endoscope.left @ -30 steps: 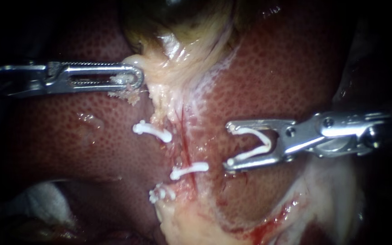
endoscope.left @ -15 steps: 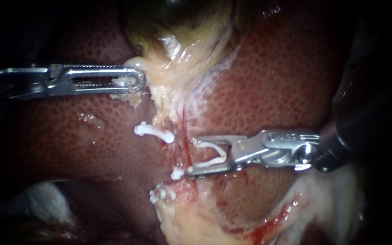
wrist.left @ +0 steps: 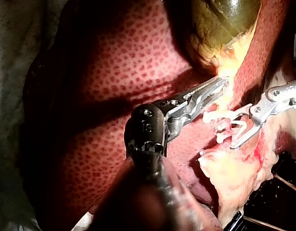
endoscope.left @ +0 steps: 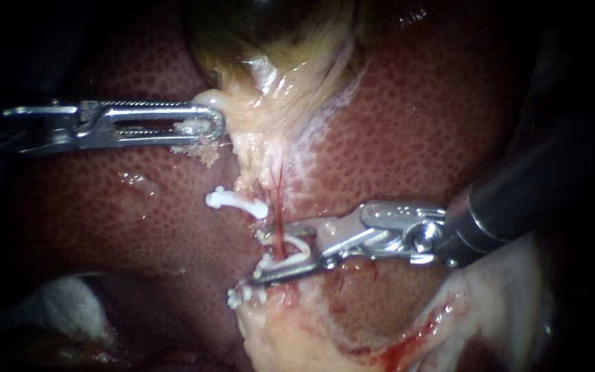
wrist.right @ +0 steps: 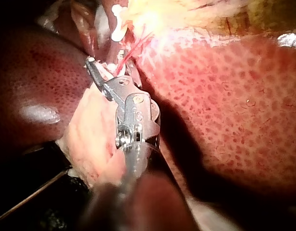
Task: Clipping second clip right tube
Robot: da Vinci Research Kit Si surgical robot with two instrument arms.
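The right instrument [endoscope.left: 259, 257] holds an open white clip [endoscope.left: 299, 246] seated between its spread jaws. The clip straddles the thin red right tube [endoscope.left: 279, 207], which lies on the pale strip running down the liver [endoscope.left: 414, 124] toward its lower edge, with another clip [endoscope.left: 265, 264] just beside it. The left instrument [endoscope.left: 208, 124] has its jaws closed on pale tissue [endoscope.left: 242, 114] under the gallbladder [endoscope.left: 277, 27], holding it out to the side. The tube looks soft, wet and easily torn, so I judge it should be taken squarely across its bare stretch, squeezing gently until the light, stiff clip locks.
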